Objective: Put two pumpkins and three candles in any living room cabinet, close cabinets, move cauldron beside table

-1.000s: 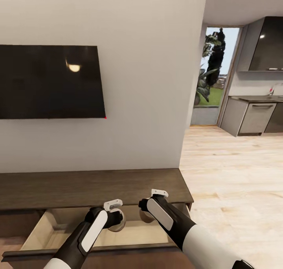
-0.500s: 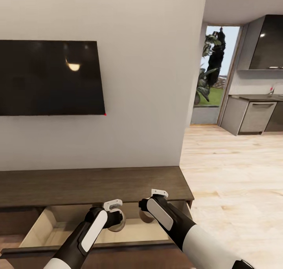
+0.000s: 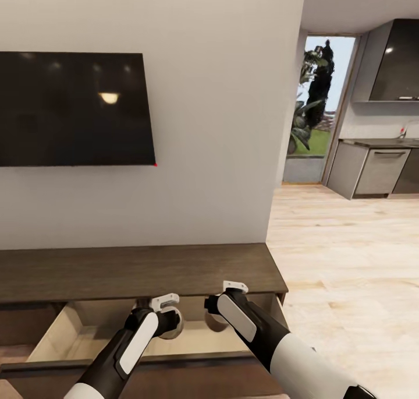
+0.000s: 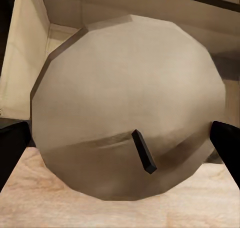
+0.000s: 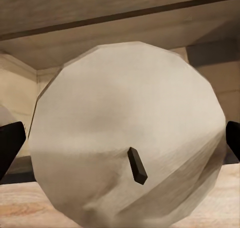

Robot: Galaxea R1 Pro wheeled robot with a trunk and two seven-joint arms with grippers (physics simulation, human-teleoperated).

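Head view: I stand before a long dark cabinet (image 3: 139,271) that runs across the lower part of the frame, under a black TV (image 3: 75,108) on a pale wall. One drawer (image 3: 75,335) is pulled open at the bottom, its tan inside showing. Both my arms reach up from the bottom edge over that drawer. My left hand (image 3: 166,317), lower centre, holds a candle (image 3: 173,324). My right hand (image 3: 224,311), just to its right, holds a second candle (image 3: 216,322). The two hands are near each other but apart.

In the left wrist view, the left candle (image 4: 127,108) is seen end on, wick toward the camera, with dark fingertips (image 4: 227,143) at both sides, so the hand is closed around it. In the right wrist view, the other candle (image 5: 127,133) sits the same way between the fingertips (image 5: 10,143), gripped.

I judge both candles are held above the open drawer so they can be lowered in. The third candle, the pumpkins and the cauldron I cannot place. The drawer must be shut afterward. At right, wood floor (image 3: 349,253) leads to a kitchen.
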